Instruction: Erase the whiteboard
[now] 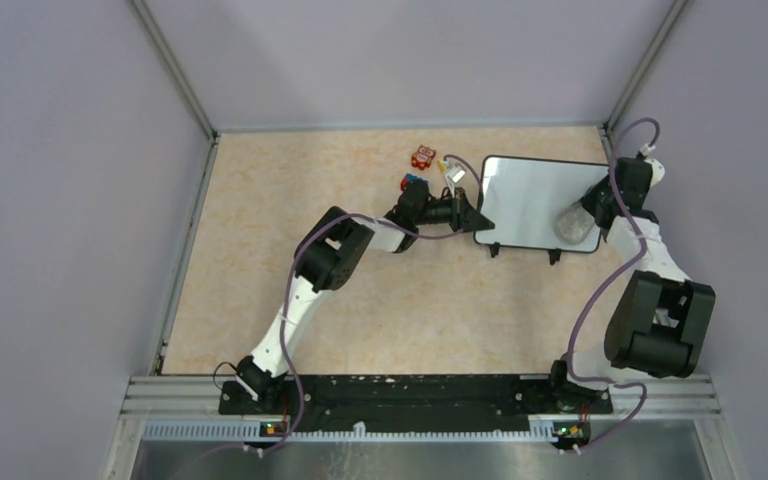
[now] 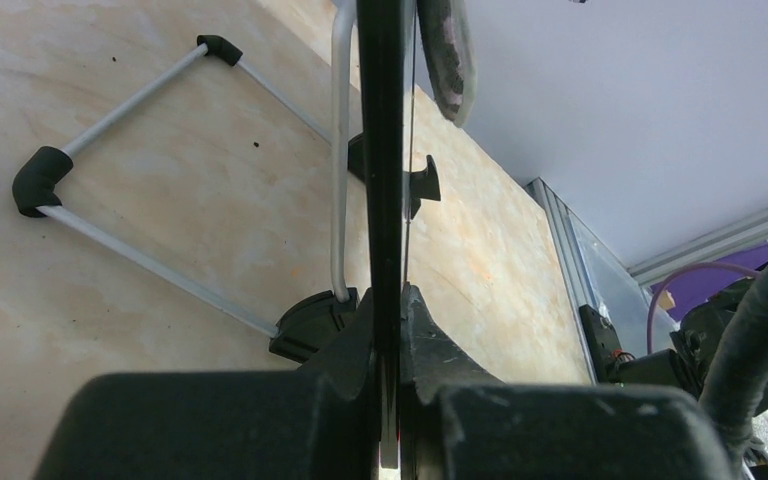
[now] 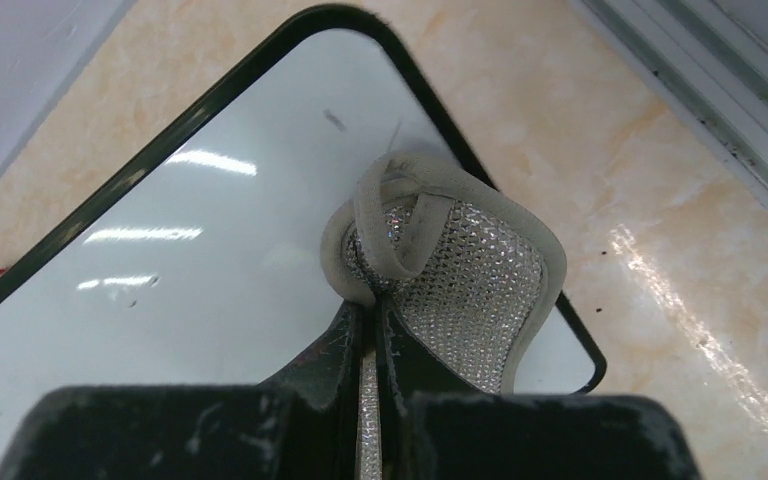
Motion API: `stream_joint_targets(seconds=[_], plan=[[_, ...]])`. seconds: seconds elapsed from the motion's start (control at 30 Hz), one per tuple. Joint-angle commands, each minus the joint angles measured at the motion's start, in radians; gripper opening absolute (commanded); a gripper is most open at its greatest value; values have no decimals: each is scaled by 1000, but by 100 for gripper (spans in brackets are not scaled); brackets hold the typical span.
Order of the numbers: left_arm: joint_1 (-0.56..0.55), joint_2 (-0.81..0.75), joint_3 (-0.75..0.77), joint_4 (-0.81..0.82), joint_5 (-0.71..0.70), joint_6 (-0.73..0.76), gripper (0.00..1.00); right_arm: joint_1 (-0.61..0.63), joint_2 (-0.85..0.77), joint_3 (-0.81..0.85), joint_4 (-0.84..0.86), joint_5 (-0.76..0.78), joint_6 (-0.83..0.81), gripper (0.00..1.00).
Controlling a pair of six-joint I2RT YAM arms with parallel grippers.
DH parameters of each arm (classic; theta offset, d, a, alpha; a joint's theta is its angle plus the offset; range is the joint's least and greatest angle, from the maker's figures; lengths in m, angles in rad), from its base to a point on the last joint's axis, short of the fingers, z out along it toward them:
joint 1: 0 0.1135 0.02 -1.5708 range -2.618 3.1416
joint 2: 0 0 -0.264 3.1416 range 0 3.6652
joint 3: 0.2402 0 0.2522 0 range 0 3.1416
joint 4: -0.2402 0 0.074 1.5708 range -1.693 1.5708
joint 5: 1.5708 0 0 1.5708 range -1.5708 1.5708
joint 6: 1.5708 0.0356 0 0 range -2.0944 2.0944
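Looks nearly erased bar faint specks, with left tool clamped on the whiteboard frame and right tool clamped on a mesh cloth.

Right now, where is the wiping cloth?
In the top view the cloth is on the right side, pinched in the right gripper and lying over the near right corner of the whiteboard.

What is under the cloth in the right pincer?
The whiteboard, its white face near a corner. The patch directly beneath the cloth is covered, so any writing there cannot be seen.
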Motion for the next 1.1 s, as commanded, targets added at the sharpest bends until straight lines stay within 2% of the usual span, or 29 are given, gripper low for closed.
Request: stream_joint_targets(seconds=[0.0,0.23,0.47,0.53,0.6,0.8,0.93,1.07], plan=[[27,10,-17,-16,-58,31,0,109,0,41,25,-18,-45,0],[26,8,-17,-10,-54,21,0,389,-62,71,-39,110,-152,0],[28,-11,-41,13,-60,5,0,429,-192,-25,-126,68,-159,0],[27,-17,-53,33,-65,-4,3,428,-231,-55,-156,52,-159,0],[29,-22,-62,41,-66,-11,10,428,-269,-80,-189,46,-162,0],[34,-50,-111,100,-76,-43,49,429,-365,-106,-293,41,-189,0],[43,-87,-153,142,-82,-48,63,431,-388,-108,-346,-20,-199,0],[52,-156,-240,194,-98,-30,72,490,-383,-163,-346,-101,-184,0]])
